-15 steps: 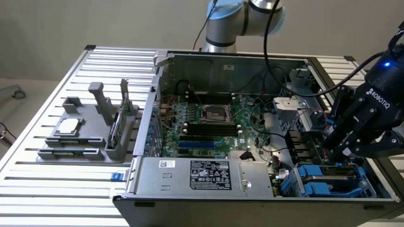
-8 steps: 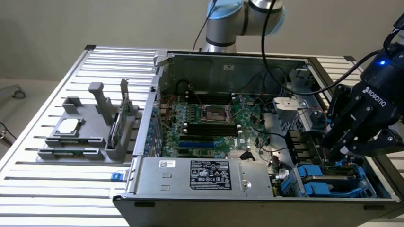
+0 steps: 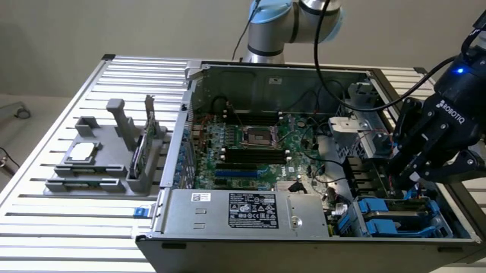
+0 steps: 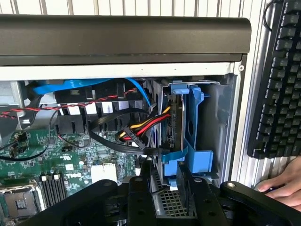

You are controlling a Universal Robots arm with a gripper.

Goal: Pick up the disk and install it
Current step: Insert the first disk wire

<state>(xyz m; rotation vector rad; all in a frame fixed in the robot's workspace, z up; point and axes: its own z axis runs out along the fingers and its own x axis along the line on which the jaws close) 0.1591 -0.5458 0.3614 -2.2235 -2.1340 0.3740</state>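
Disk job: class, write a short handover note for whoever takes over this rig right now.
Gripper: low over the drive bay, right at the disk's near edge; grip cannot be told.
Disk: upright in its blue carrier, inside the bay, cables beside it.
Done: disk picked up and brought into the bay.
Left: confirm it is fully seated; not visible.
Note: a person's hand rests by the keyboard.

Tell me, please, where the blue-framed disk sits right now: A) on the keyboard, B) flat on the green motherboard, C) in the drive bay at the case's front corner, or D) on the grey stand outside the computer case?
C: the disk stands on edge in its blue frame inside the drive bay at the case's corner, just below the tool.
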